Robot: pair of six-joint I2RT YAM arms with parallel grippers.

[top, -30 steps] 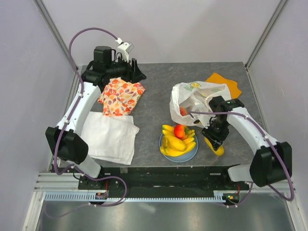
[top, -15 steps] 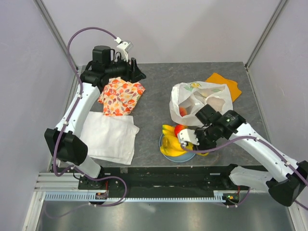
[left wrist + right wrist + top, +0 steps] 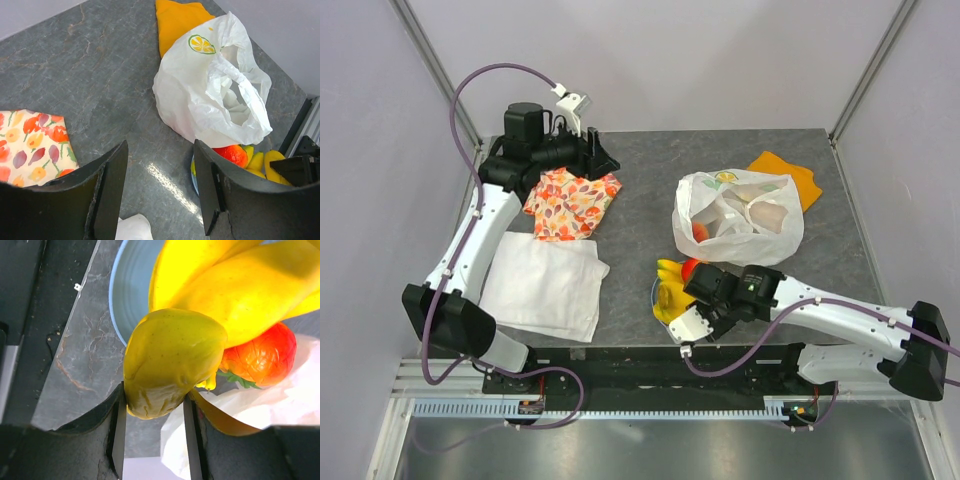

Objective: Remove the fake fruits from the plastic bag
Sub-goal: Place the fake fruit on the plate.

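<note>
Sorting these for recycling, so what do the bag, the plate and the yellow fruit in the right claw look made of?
Bag: thin plastic film, white, translucent, crinkled, with shiny folds.
Plate: pale blue, smooth, faint sheen; plastic or glazed ceramic, cannot tell.
Yellow fruit: likely soft moulded plastic, semi-gloss skin that wrinkles where the right claw pinches it.

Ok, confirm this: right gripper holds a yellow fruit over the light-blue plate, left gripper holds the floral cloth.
Wrong on the left gripper: it is open and empty, the floral cloth lying on the table beside it, as the left wrist view shows. The rest stands.
</note>
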